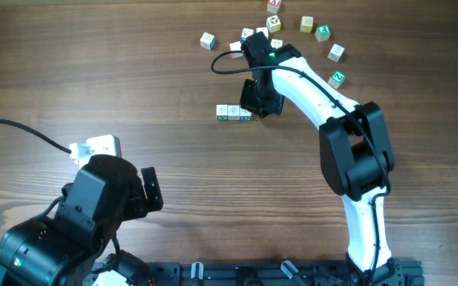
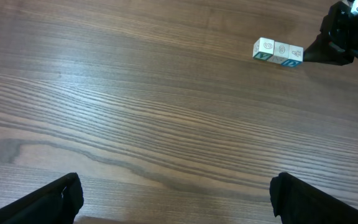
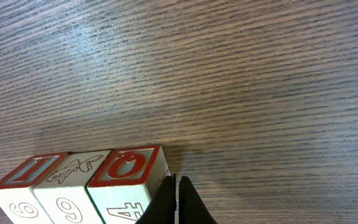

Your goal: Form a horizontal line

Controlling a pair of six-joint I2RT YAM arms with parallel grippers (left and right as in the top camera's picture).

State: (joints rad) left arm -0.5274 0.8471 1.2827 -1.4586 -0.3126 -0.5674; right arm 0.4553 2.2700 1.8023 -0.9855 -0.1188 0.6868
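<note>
A horizontal line of three white letter cubes [image 1: 233, 113] lies touching edge to edge at mid table. It also shows in the left wrist view [image 2: 278, 51] and close up in the right wrist view [image 3: 79, 186], with red-framed faces and digits. My right gripper [image 1: 258, 105] is shut and empty, its tips [image 3: 176, 199] against the right end cube. My left gripper [image 1: 145, 191] is open and empty over bare wood near the front left, its fingers at the lower corners of its wrist view [image 2: 176, 199].
Several loose letter cubes [image 1: 304, 25] are scattered at the far edge, behind the right arm. A white piece is part of the left arm. The right arm's black cable [image 1: 229, 63] loops over the table.
</note>
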